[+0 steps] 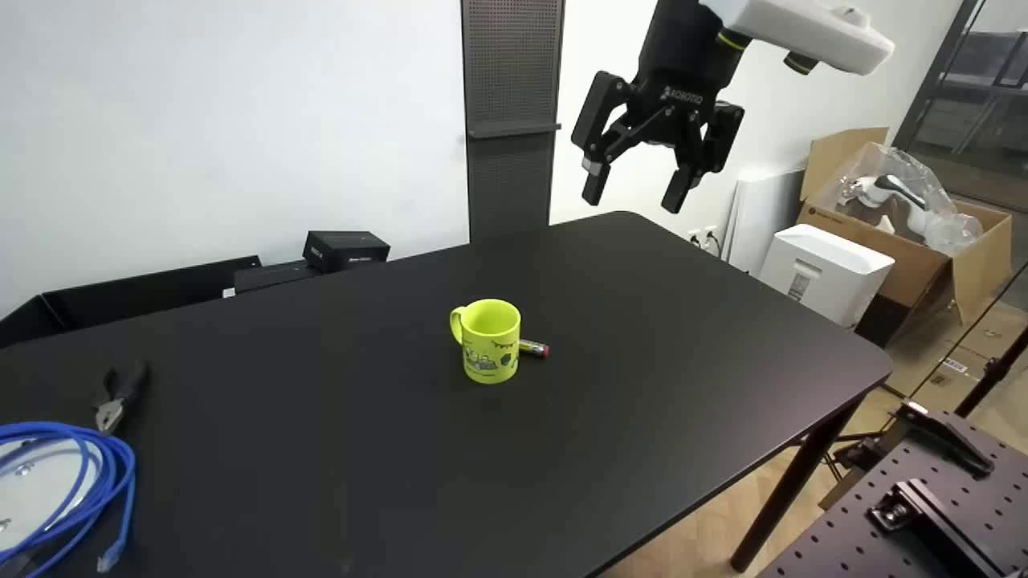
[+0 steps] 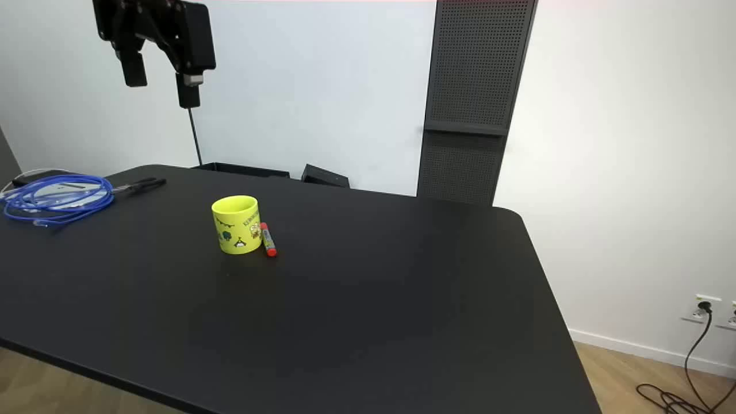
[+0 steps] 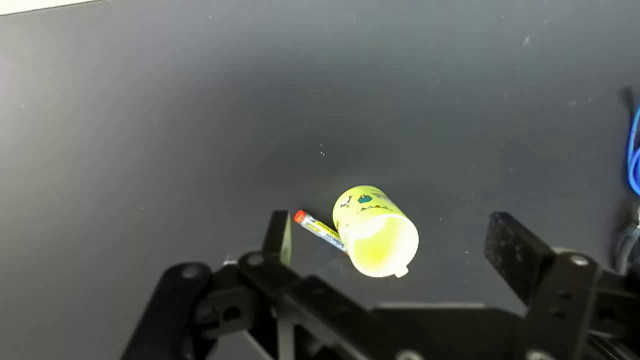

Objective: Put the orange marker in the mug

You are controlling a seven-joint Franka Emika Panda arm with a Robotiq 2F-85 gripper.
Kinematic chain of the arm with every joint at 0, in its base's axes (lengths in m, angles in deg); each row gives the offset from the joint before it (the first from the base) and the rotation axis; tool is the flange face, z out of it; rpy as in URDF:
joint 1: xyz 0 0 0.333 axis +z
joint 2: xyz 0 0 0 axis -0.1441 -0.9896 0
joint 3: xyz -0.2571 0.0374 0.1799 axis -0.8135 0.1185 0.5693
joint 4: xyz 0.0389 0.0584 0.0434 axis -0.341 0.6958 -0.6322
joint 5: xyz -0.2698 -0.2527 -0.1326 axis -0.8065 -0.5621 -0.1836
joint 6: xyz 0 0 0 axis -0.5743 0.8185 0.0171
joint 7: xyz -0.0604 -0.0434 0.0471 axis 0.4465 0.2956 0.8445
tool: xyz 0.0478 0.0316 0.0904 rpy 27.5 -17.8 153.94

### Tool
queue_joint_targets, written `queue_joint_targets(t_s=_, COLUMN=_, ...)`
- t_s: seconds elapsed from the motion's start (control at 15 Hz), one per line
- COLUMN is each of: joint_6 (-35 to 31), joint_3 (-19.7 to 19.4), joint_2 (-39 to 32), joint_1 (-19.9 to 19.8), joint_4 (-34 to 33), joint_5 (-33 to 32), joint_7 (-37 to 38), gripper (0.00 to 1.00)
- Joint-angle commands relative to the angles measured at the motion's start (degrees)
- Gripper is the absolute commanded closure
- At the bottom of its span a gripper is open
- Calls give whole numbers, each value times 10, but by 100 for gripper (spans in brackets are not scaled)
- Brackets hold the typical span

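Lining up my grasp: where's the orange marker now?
In the wrist view, the orange marker lies on the black table, just left of the mug; whether they touch is unclear.

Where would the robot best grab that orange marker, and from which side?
Probably across the slim barrel of the orange marker, toward the end farther from the mug, coming down from above. The marker lies flat beside the upright mug, and that end angles away from it, which should leave the gripper more room.
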Motion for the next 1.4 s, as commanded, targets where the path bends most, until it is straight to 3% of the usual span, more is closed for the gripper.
queue_joint_targets(t_s=0.0, joint_6=2, joint_3=1, joint_2=0, joint_1=-2, joint_4=-1, joint_5=1, joint_7=-1, gripper=0)
queue_joint_targets(t_s=0.67, joint_6=2, joint_3=1, joint_2=0, joint_1=-2, joint_4=-1, joint_5=1, joint_7=-1, gripper=0)
queue_joint_targets(t_s=1.07, joint_6=-79, joint_3=2, joint_2=-36, joint_1=-55, joint_4=-16, joint_5=-112, joint_7=-10, gripper=0)
queue_joint_targets(t_s=1.33, joint_6=-73, joint_3=-24, joint_2=-101, joint_1=-54, joint_4=-63, joint_5=-159, joint_7=-103, gripper=0)
